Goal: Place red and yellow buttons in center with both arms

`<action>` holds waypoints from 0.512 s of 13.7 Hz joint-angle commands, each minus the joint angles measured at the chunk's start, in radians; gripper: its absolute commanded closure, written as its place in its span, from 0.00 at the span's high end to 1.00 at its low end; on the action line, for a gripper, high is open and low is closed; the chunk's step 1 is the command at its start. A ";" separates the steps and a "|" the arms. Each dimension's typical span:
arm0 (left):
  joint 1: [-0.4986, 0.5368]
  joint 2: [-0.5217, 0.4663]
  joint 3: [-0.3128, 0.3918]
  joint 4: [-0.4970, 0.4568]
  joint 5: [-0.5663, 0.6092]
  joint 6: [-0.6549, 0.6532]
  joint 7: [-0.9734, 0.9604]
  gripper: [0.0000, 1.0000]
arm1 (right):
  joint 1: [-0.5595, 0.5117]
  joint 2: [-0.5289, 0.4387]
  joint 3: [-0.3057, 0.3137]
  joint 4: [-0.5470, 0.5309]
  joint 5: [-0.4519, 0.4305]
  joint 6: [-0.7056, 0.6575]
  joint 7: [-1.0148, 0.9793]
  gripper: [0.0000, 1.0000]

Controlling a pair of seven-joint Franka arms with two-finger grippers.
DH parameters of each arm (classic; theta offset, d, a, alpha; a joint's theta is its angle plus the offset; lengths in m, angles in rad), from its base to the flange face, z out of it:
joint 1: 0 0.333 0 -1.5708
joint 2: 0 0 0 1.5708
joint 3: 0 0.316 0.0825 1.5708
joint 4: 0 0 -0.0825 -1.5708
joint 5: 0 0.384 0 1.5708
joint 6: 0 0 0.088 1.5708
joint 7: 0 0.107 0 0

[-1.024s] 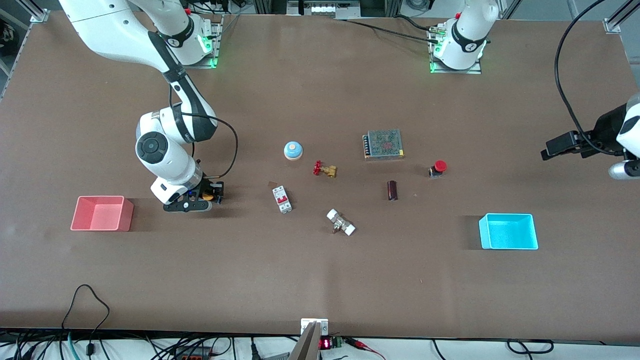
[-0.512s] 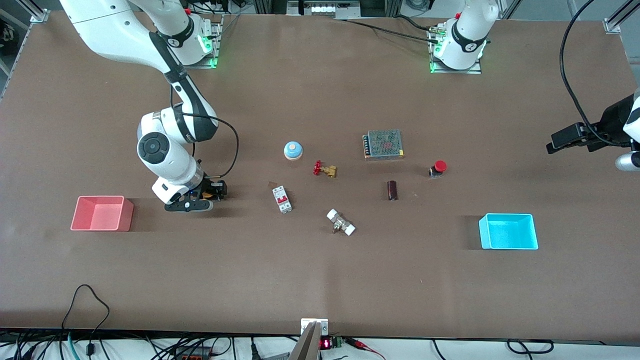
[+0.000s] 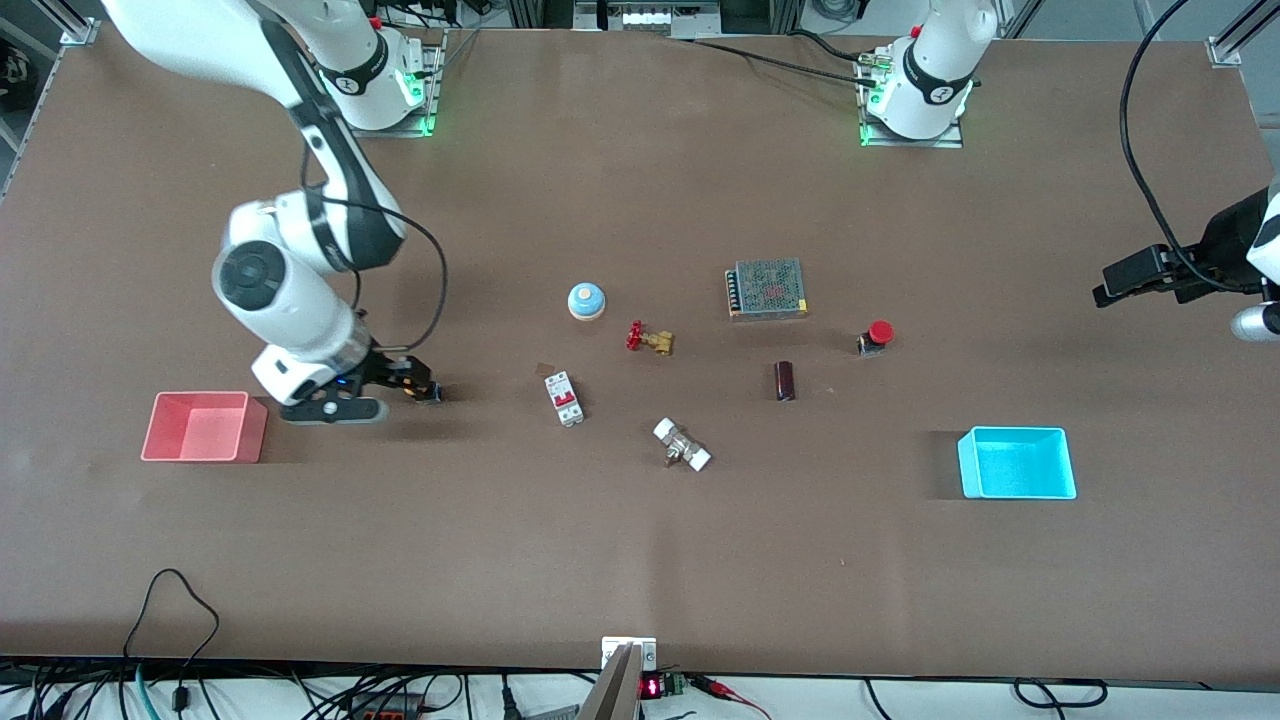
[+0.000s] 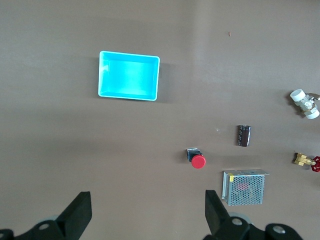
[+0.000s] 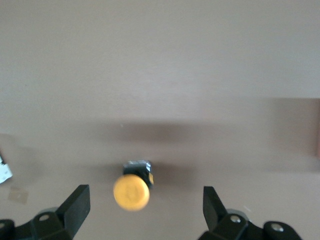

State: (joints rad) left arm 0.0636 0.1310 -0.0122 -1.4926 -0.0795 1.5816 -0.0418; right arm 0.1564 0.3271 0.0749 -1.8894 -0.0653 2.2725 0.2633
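Observation:
The yellow button sits on the brown tabletop between the pink bin and the white breaker. My right gripper is well above it, open. In the right wrist view the button lies between the spread fingertips, untouched, nearer one finger; the right gripper holds nothing. The red button stands near the mesh box. My left gripper hangs open and empty, high over the left arm's end of the table. In the left wrist view, the left gripper shows the red button well off from it.
A pink bin stands beside the right gripper and a cyan bin toward the left arm's end. In the middle lie a blue dome, red-handled valve, mesh box, dark cylinder, white breaker and white-ended fitting.
My right arm has swung toward the pink bin and its gripper has drawn back, so the yellow button now shows below the fingertips. The left arm pulled slightly toward the table's end, then held still.

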 commanded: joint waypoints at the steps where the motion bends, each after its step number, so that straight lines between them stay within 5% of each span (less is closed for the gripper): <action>1: 0.001 -0.053 -0.011 -0.046 0.047 -0.003 0.014 1.00 | -0.067 -0.195 0.008 0.041 0.030 -0.257 -0.024 1.00; 5: 0.001 -0.071 -0.015 -0.063 0.052 0.011 0.014 1.00 | -0.138 -0.214 -0.006 0.356 0.047 -0.710 -0.130 1.00; 7: 0.005 -0.080 -0.017 -0.067 0.053 0.011 0.014 1.00 | -0.153 -0.232 -0.021 0.388 0.044 -0.745 -0.128 1.00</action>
State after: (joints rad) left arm 0.0632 0.0874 -0.0213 -1.5224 -0.0449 1.5805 -0.0418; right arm 0.0182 0.0619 0.0588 -1.5672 -0.0351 1.5737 0.1488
